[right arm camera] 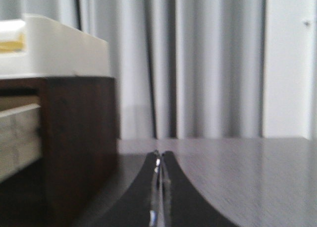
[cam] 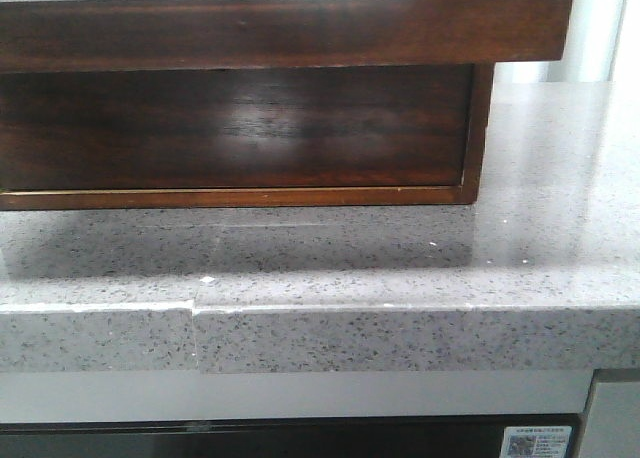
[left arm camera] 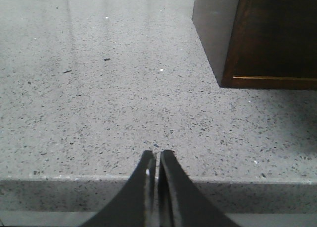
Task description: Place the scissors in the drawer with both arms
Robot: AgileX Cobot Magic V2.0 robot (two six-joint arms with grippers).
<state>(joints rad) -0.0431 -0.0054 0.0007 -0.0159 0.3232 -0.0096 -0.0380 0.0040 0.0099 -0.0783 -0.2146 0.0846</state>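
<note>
No scissors show in any view. The drawer (cam: 300,28), a dark brown glossy front with a round-cornered cut-out along its top, fills the top of the front view and overhangs the cabinet body (cam: 240,128) below it. Neither gripper appears in the front view. My left gripper (left arm camera: 158,152) is shut with nothing between its fingers, and it hovers at the counter's front edge, well short of the cabinet's corner (left arm camera: 267,38). My right gripper (right arm camera: 159,153) is also shut, low over the counter beside the cabinet's dark side (right arm camera: 79,147). I see nothing held in it.
The cabinet stands on a speckled grey stone counter (cam: 420,258) whose front edge (cam: 300,338) has a seam. A pale panel (right arm camera: 20,133) shows in the cabinet at the side of the right wrist view. Grey curtains (right arm camera: 198,63) hang behind the counter.
</note>
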